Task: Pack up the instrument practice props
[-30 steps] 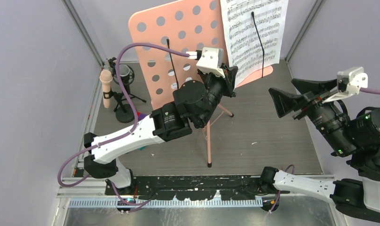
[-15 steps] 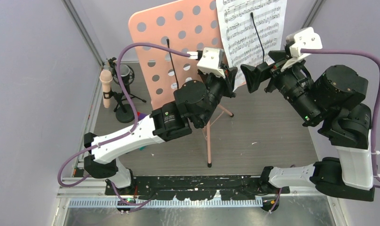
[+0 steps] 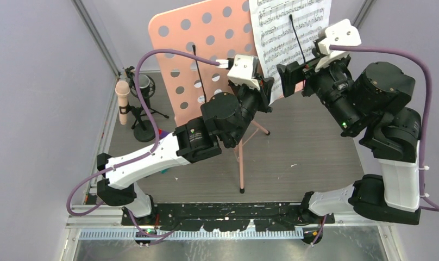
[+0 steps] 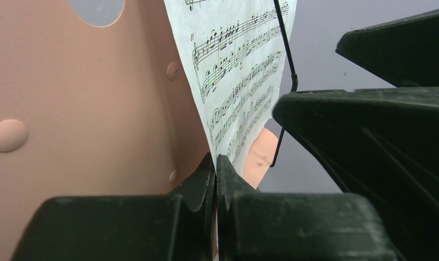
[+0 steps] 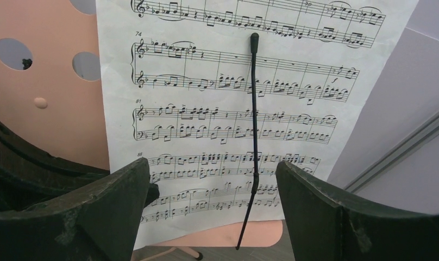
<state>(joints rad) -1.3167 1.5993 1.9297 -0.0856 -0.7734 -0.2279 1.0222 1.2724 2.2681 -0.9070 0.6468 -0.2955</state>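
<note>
Apparently, left tool tight on thin printed page; right tool agape before perforated pink desk.

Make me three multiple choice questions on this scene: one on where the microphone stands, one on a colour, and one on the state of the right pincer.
1. Where does the microphone stand?
A) left of the music stand
B) right of it
C) on its desk

2. What colour is the music stand's perforated desk?
A) blue
B) pink
C) green

3. How is the right pincer?
A) shut on the sheet music
B) shut on the microphone
C) open

Answers:
1 A, the top view shows it on the table to the stand's left.
2 B, the desk with its round holes is pink.
3 C, its fingers stand wide apart in front of the sheet music.
</note>
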